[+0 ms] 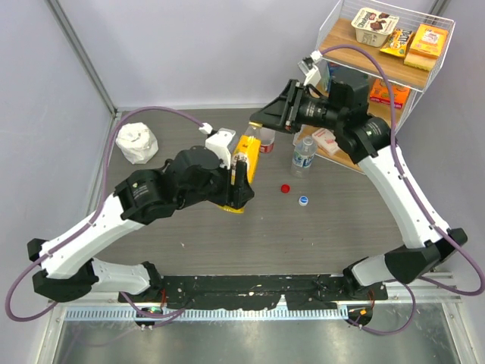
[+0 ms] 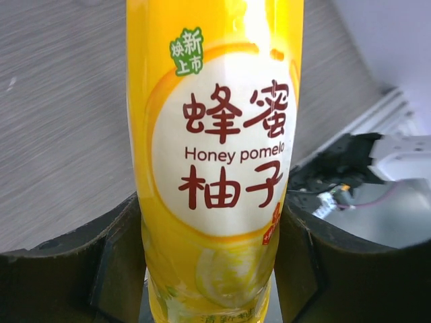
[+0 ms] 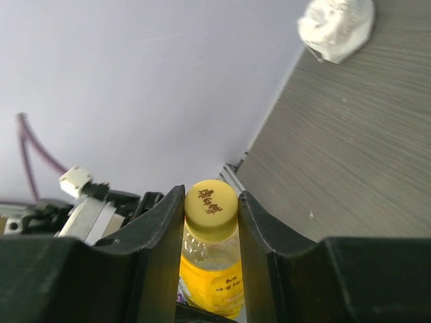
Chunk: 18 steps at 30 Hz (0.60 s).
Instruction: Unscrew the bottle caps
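Note:
My left gripper (image 1: 240, 184) is shut on the yellow bottle (image 1: 246, 149) and holds it by its labelled body, which fills the left wrist view (image 2: 215, 168) between the fingers (image 2: 74, 262). My right gripper (image 3: 211, 214) is shut on the yellow cap (image 3: 211, 207) at the bottle's top, with clear neck and yellow label (image 3: 210, 286) below. In the top view the cap shows at that gripper's fingertips. A red cap (image 1: 286, 188) and a pale blue-white cap (image 1: 303, 201) lie loose on the table. The small clear bottle (image 1: 304, 154) stands capless; the red-labelled bottle (image 1: 267, 142) stands partly hidden behind the yellow one.
A crumpled white cloth (image 1: 136, 142) lies at the back left, also in the right wrist view (image 3: 337, 27). A wire shelf (image 1: 443, 57) with boxed snacks stands at the back right. A metal rail runs along the table's near edge (image 1: 250, 311).

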Each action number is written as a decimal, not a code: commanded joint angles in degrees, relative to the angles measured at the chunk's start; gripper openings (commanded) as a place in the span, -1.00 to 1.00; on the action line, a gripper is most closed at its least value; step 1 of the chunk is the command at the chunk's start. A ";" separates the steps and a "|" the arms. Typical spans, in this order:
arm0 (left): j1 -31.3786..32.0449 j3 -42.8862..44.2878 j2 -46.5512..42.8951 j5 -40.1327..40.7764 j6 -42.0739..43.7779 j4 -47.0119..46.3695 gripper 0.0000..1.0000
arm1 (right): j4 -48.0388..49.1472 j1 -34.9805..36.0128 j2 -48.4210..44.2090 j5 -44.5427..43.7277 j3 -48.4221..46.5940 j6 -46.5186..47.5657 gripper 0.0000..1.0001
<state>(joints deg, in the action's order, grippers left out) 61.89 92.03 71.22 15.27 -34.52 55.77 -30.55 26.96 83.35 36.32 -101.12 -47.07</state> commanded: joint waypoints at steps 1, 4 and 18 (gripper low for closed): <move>0.07 -1.32 -2.31 -9.81 -1.69 -7.51 -1.00 | 20.32 -0.07 -7.05 11.48 3.20 -9.32 -0.97; 0.07 -2.29 -3.28 -17.26 -2.12 -10.67 -1.00 | 32.87 -0.07 -8.38 14.39 5.93 -16.20 -0.97; -0.10 -9.94 -9.79 -21.59 -7.23 -22.37 -1.00 | 43.29 -0.15 -10.75 22.04 6.46 -22.54 -0.96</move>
<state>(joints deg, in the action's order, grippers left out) 62.28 82.91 60.82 -6.07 -39.81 33.15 5.02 26.09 75.72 53.28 -92.58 -64.95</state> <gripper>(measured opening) 0.656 0.390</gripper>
